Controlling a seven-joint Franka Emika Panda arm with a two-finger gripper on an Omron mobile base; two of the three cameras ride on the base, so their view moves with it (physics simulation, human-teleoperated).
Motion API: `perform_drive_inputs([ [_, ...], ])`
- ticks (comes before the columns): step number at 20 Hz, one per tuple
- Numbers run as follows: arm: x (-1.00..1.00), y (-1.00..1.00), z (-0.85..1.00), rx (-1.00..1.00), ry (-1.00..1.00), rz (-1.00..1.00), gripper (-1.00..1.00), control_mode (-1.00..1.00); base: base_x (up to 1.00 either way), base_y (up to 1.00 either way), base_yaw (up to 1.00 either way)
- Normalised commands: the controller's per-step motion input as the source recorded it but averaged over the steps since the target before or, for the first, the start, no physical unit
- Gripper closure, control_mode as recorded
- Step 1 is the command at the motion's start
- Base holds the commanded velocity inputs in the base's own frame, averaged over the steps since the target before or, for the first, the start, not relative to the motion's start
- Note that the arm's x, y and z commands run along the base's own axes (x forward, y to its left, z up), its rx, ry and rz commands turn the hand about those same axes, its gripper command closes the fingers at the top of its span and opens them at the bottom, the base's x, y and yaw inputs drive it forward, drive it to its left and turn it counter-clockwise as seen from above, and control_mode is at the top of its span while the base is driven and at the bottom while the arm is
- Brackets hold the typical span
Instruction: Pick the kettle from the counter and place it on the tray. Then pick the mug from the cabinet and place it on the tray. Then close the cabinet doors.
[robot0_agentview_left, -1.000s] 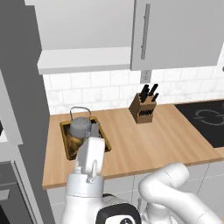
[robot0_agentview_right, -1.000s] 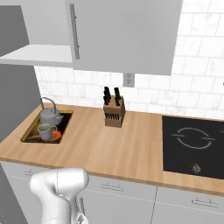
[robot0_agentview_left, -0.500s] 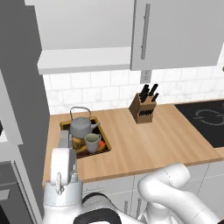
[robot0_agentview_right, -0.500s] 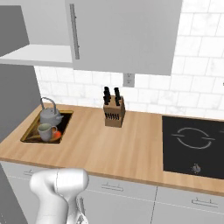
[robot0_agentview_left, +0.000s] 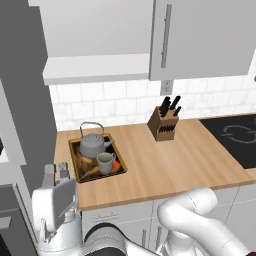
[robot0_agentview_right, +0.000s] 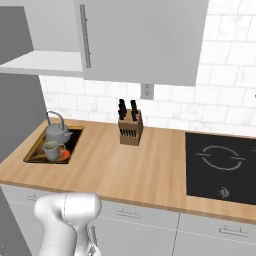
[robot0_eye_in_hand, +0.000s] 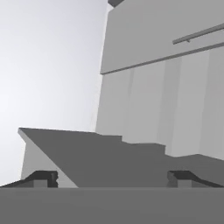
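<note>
On the bench (robot0_agentview_left: 165, 165) at its left end, the tray (robot0_agentview_left: 75, 150) lies flat with its gold-brown rim showing, and both the kettle (robot0_agentview_left: 92, 145) and the mug (robot0_agentview_left: 105, 162) stand upright inside it. Kettle sits toward the wall side of the tray, wire handle arched over the lid; mug is just beside it at about 5 o'clock in the left base view, pale inside visible, with the tray's orange-red spot next to it. In the right base view the same pair reads kettle (robot0_agentview_right: 57, 132) behind, mug (robot0_agentview_right: 51, 150) in front, on the tray (robot0_agentview_right: 32, 152). Above the tray the cabinet (robot0_agentview_left: 95, 70) stands open on its left half, pale shelf exposed; the right cabinet door (robot0_agentview_left: 200, 35) is closed flat, its vertical bar handle at the panel's left edge. Whether the left door is swung fully aside cannot be told. Knife block (robot0_agentview_left: 162, 124) stands well apart from the tray, at 3 o'clock from it, near the tiled wall; black stovetop (robot0_agentview_right: 220, 162) lies at the bench's far right. Tool (robot0_agentview_left: 56, 172) is low at the left of the left base view, overlapping the bench's front left corner, pointing up, jaws spread wide, nothing between them. Hand view: fingertips (robot0_eye_in_hand: 43, 178) far apart, grey cabinet panels ahead.
</note>
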Motion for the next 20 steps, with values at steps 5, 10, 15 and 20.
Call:
perform_drive_inputs([
  [5,-0.01,0.3,-0.2,-0.09,0.0,0.0,-1.0,-1.0,0.0,0.0,0.0],
  [10,0.0,0.21,-0.18,-0.03,0.01,0.0,-1.0,-1.0,0.0,0.0,0.0],
  [15,0.0,0.32,-0.14,0.0,0.03,0.0,-1.0,-1.0,0.0,0.0,0.0],
  [20,0.0,0.43,-0.05,0.0,0.09,0.0,-1.0,-1.0,0.0,0.0,0.0],
])
